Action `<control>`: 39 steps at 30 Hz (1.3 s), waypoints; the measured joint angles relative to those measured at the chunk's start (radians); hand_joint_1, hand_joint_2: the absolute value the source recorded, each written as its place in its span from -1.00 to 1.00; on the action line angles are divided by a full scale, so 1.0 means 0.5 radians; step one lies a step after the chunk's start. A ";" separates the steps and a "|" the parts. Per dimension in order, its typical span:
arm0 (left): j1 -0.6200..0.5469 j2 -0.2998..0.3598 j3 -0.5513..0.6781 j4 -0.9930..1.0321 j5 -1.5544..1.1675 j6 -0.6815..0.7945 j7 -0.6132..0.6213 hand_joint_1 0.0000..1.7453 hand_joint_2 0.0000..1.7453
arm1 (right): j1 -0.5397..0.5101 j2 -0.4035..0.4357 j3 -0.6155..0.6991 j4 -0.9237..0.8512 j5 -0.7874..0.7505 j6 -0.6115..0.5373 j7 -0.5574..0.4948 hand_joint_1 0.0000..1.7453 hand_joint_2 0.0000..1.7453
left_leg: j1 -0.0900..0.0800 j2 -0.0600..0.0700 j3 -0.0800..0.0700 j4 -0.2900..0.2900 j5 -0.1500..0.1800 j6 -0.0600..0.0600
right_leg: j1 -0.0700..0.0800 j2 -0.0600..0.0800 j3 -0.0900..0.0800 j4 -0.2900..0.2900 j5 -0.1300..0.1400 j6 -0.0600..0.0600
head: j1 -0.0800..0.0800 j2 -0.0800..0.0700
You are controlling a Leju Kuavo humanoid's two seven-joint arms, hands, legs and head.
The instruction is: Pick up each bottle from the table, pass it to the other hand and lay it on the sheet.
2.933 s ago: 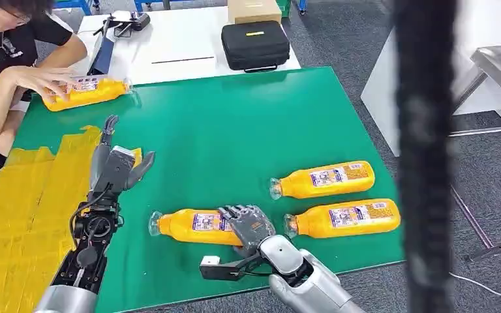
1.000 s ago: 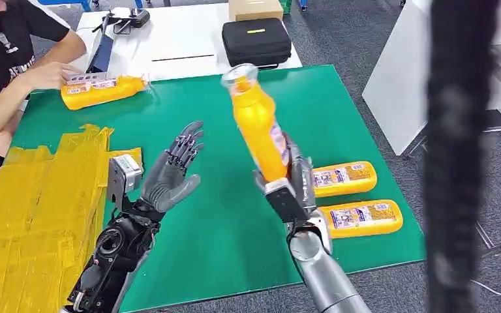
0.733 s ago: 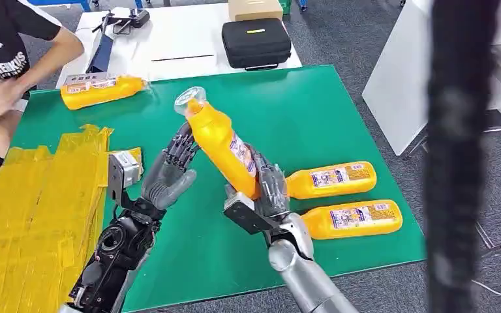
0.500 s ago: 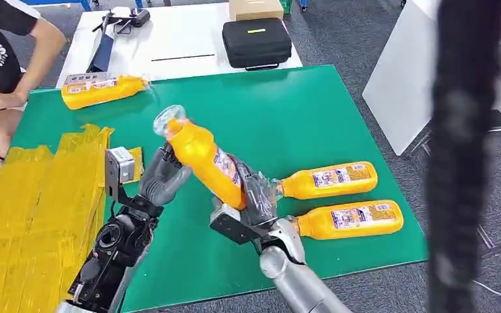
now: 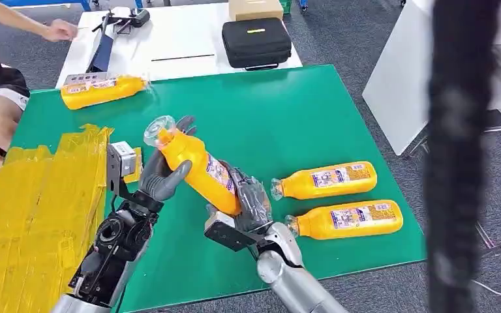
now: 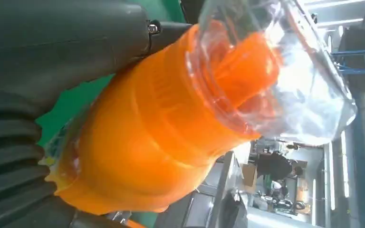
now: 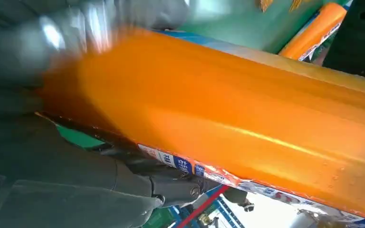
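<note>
Passing the bottle [image 5: 194,169] across above the green bench [image 5: 287,111]: my right robot hand [image 5: 248,202] grips its base, my left robot hand [image 5: 163,176] is still open around its neck. Beside the yellow sheet [image 5: 32,208], nothing laid there yet; three bottles wait.
</note>
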 measured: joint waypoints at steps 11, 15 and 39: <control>-0.052 -0.001 -0.001 0.077 -0.034 0.089 0.003 0.66 1.00 | -0.006 -0.001 0.021 0.000 -0.001 0.018 0.034 1.00 1.00 | 0.000 0.000 0.000 0.000 0.000 0.000 | 0.000 0.000 0.000 0.000 0.000 0.000 | -0.001 0.000; -0.051 -0.001 -0.001 0.078 -0.037 0.093 0.002 1.00 1.00 | -0.006 -0.006 0.020 0.000 -0.002 0.018 0.038 1.00 1.00 | 0.000 0.000 0.000 0.000 0.000 0.000 | 0.000 0.000 0.000 0.000 0.000 0.000 | 0.000 0.000; -0.015 -0.001 0.016 0.049 -0.105 0.265 -0.026 1.00 1.00 | 0.049 -0.059 0.024 -0.183 0.080 -0.197 -0.002 -1.00 1.00 | 0.000 -0.001 -0.001 0.000 0.000 0.000 | 0.000 0.000 0.000 0.000 0.000 0.000 | 0.001 0.000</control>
